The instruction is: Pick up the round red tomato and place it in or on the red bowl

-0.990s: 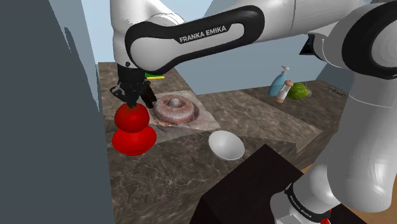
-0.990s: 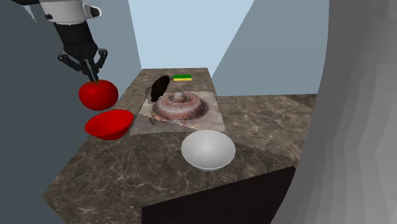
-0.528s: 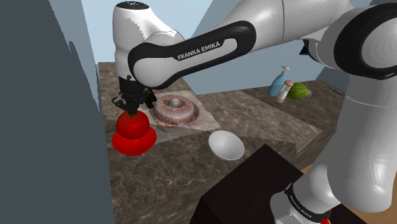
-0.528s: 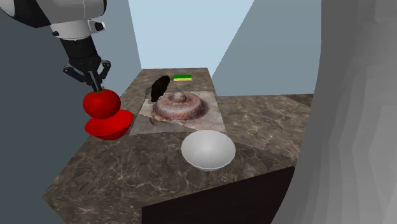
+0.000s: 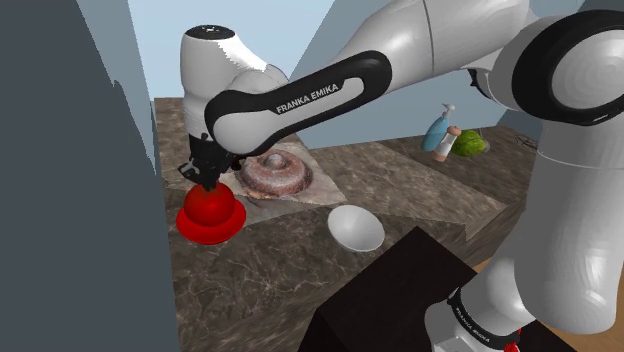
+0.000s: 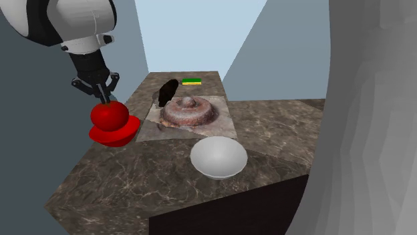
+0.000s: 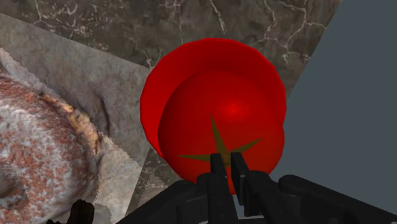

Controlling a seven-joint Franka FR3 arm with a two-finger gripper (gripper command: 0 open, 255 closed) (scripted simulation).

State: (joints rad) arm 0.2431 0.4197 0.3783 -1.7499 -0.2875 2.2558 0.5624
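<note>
Down in the round red bowl (image 5: pixel 226 229), I see the round red tomato (image 5: pixel 207 203) sitting, my black end effector (image 5: pixel 203 180) pinching its top, so I think only letting go is left.

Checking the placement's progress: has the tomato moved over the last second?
Yes: the tomato has dropped from clear above the red bowl down into it.
</note>
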